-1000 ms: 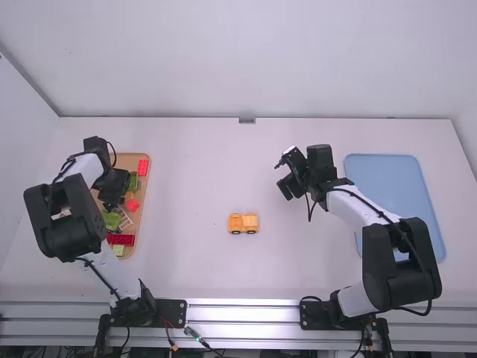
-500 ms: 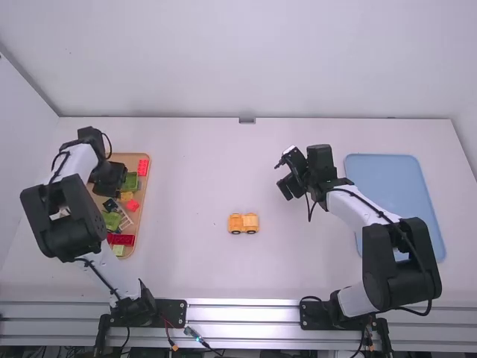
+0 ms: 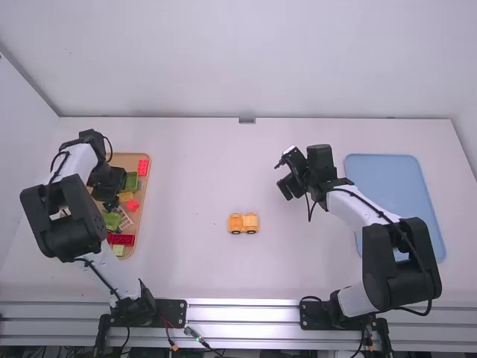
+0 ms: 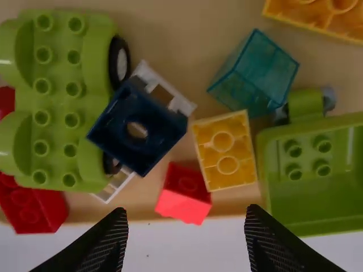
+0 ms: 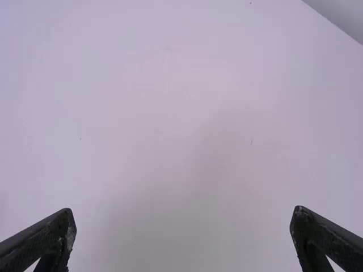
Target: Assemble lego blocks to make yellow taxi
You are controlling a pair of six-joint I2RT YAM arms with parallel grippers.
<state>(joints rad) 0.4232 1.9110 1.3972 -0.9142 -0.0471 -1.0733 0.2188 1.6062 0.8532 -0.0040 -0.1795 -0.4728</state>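
The small yellow two-stud block [image 4: 225,150] in the shallow wooden tray [image 4: 170,28] lies just ahead of the left gripper [image 4: 184,218], a little to one side. Its long axis seems to run with the fingers' reach, so its narrow width would suit the spread, empty jaws (the red block [image 4: 184,195] beside it could foul them). The left arm is nearer. The yellow toy car [image 3: 243,223] stands mid-surface; the right gripper [image 5: 183,212], wide apart and empty, is over the white surface [image 3: 298,268], left of the pale blue tray [image 3: 395,175].
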